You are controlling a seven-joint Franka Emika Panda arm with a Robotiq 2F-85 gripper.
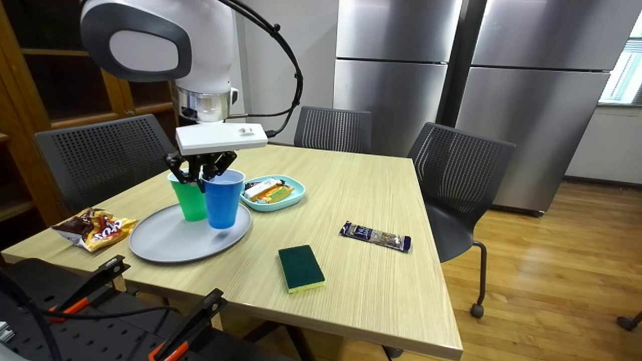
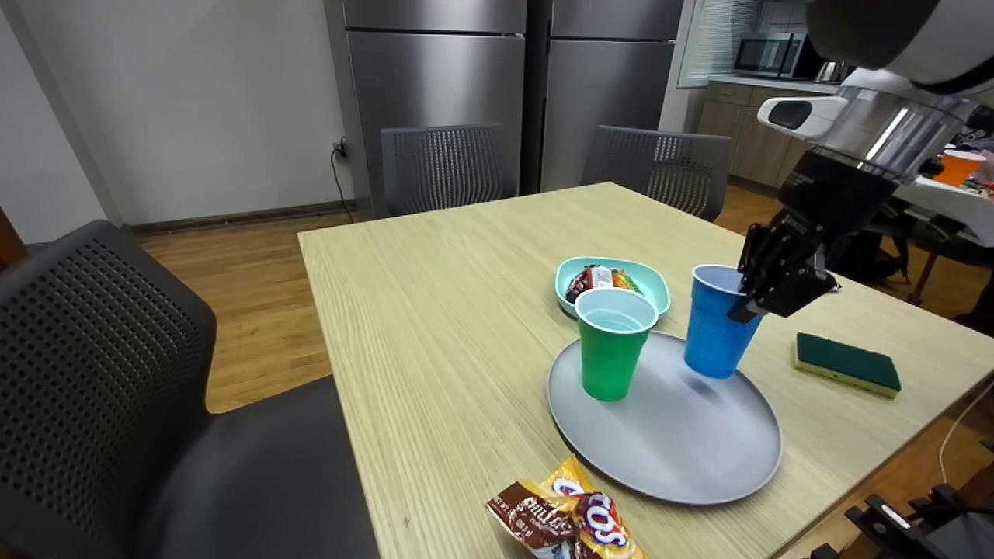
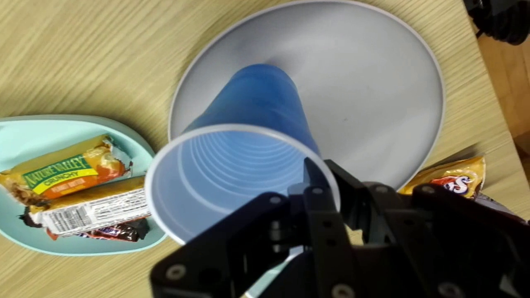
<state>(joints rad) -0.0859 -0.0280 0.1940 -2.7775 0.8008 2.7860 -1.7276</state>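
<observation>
A blue cup (image 1: 222, 205) is in my gripper (image 3: 319, 167), which is shut on its wall at the rim. In the wrist view, one finger is inside the cup and the other outside. The same cup (image 2: 716, 334) hangs slightly tilted over the grey plate (image 2: 668, 458), and a shadow beneath suggests that its base is just clear of the surface. Beside it a green cup (image 2: 611, 361) stands upright on the plate. In an exterior view my gripper (image 1: 202, 181) partly covers the green cup (image 1: 190, 200). In the wrist view the green cup is mostly hidden.
A teal dish (image 1: 298, 193) with several wrapped bars stands close behind the cups. Near the plate lies a brown and yellow snack bag (image 1: 98, 228). A green sponge (image 1: 301, 267) and a dark-ended bar (image 1: 375, 236) lie farther along the table. Chairs surround it.
</observation>
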